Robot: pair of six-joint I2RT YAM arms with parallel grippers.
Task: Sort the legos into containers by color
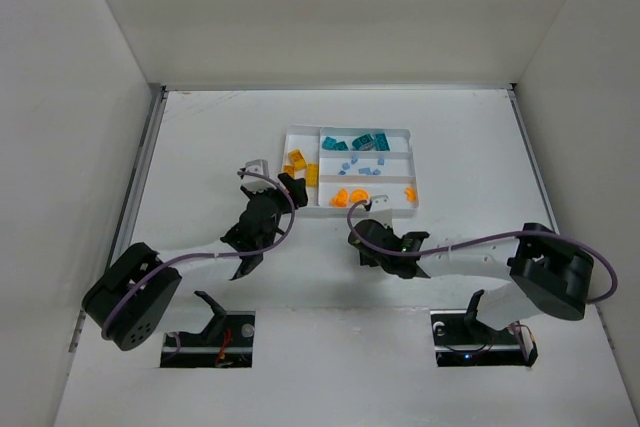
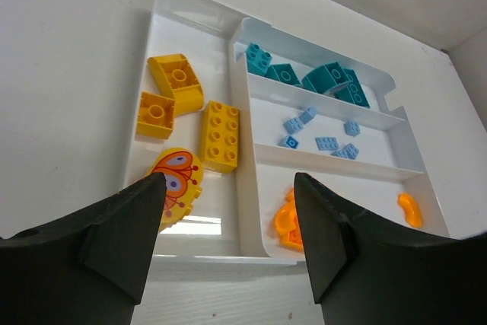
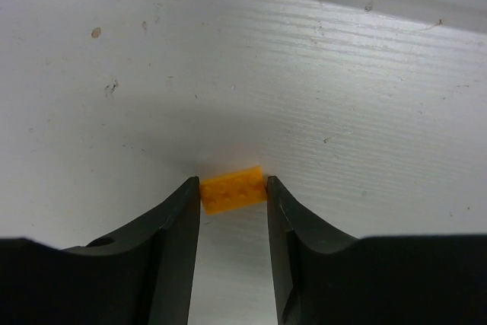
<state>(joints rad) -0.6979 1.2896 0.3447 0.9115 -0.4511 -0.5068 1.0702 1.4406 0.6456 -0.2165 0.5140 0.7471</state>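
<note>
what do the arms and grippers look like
The left arm and right arm each have bulky black joint housings joined by white links. A lilac cable loops along each arm. The left gripper and right gripper each have two matte black fingers, wedge-shaped and tapering to blunt tips. No markings show.

L hand (image 2: 228, 180) open | R hand (image 3: 232, 184) nipping orange lego (image 3: 233, 191) | 2 arms reach fwd

White table (image 1: 200, 147), perhaps lightly scuffed; white walls (image 1: 330, 17)
</note>
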